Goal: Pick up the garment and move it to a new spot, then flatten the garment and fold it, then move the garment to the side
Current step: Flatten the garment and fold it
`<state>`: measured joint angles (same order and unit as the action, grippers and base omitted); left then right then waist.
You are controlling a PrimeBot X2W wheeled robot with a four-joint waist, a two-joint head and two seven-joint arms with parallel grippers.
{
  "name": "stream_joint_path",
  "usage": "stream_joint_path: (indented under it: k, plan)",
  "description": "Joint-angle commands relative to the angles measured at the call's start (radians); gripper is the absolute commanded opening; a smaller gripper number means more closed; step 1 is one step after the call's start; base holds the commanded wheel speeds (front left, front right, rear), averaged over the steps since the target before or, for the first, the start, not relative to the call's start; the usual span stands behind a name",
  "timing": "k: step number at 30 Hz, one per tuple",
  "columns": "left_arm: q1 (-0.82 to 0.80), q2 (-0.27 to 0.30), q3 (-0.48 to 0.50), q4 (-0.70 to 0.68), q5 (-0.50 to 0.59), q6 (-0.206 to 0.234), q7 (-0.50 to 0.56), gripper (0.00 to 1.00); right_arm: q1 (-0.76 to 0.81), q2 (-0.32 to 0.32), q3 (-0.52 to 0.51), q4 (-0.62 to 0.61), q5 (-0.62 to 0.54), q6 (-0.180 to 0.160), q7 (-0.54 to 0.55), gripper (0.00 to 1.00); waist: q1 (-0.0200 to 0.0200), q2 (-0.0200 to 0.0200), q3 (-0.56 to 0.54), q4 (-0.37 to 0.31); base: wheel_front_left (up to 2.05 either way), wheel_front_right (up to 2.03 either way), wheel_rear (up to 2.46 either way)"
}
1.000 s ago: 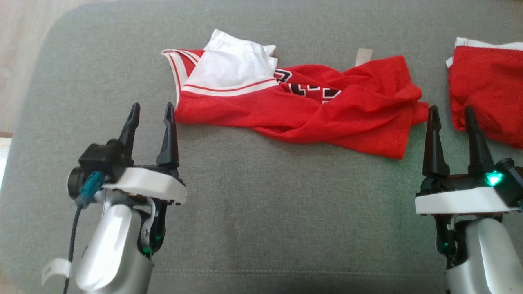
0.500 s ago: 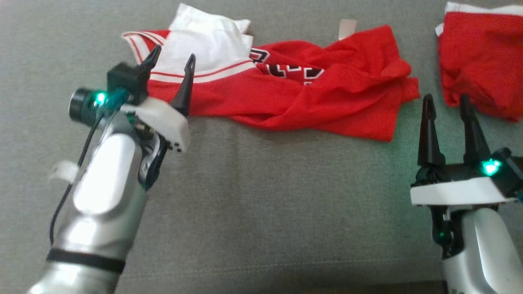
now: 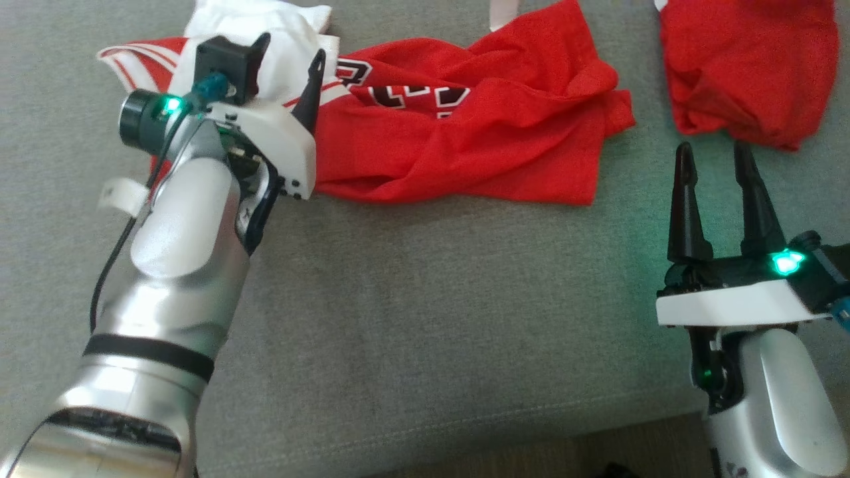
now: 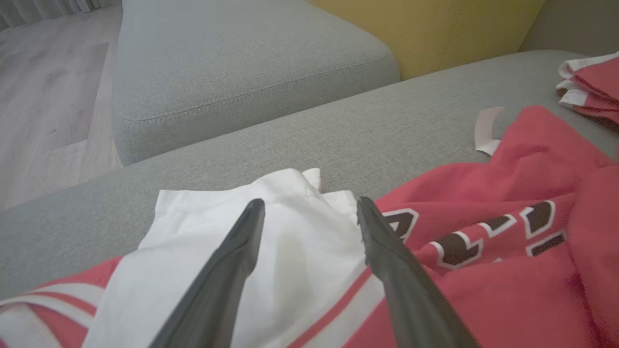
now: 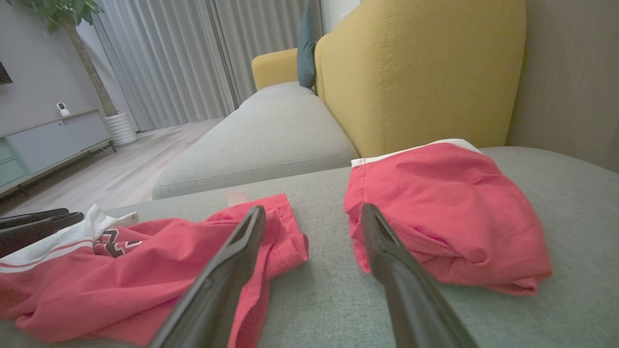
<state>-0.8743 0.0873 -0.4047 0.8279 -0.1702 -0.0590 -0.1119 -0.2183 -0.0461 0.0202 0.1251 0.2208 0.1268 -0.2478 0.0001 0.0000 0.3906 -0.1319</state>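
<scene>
Garment [image 3: 465, 146], a crumpled red jersey with white panel, lies on grey fabric cushion [image 3: 431, 318]. Left gripper [image 3: 292, 46], jaws spread, poised over its white end. Right gripper [image 3: 712, 149], jaws spread, over cushion near folded red cloth [image 3: 744, 73].

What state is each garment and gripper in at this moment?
red jersey: crumpled and twisted, unfolded, lying on the grey cushion.
second red garment: bunched in a compact heap, lying apart from the jersey on its right.
left gripper: open, fingers over the jersey's white part, not closed on it.
right gripper: open, empty, above bare cushion near the jersey's right end.
</scene>
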Motion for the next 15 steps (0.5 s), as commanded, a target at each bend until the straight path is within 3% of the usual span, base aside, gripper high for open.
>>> stream_joint_path:
  k: [1,7,12,13,15]
  plan:
    - [-0.058,0.022,0.027,-0.009,-0.004,0.012,-0.008,1.0,-0.031,-0.004,0.025,-0.027,0.009,0.004,-0.011,1.0,-0.0001,0.0,0.01,-0.014,0.0,0.0,0.0]
    - [-0.114,0.029,0.024,0.073,0.011,0.052,-0.014,1.0,-0.036,-0.004,0.033,-0.027,0.016,0.004,-0.013,1.0,-0.0001,0.0,0.025,-0.038,0.0,0.0,0.0]
    - [-0.149,0.034,0.013,0.147,0.015,0.052,-0.016,0.98,-0.036,-0.004,0.028,-0.032,0.021,0.004,-0.014,1.0,-0.0001,0.0,0.034,-0.05,0.0,0.0,0.0]
    - [-0.154,0.033,0.013,0.159,0.013,0.052,-0.019,0.0,-0.035,-0.004,0.027,-0.034,0.022,0.004,-0.014,1.0,-0.0001,0.0,0.035,-0.051,0.0,0.0,0.0]
    - [-0.162,0.031,0.012,0.176,0.01,0.052,-0.034,0.0,-0.035,-0.004,0.024,-0.037,0.023,0.004,-0.014,1.0,-0.0001,0.0,0.036,-0.049,0.0,0.0,0.0]
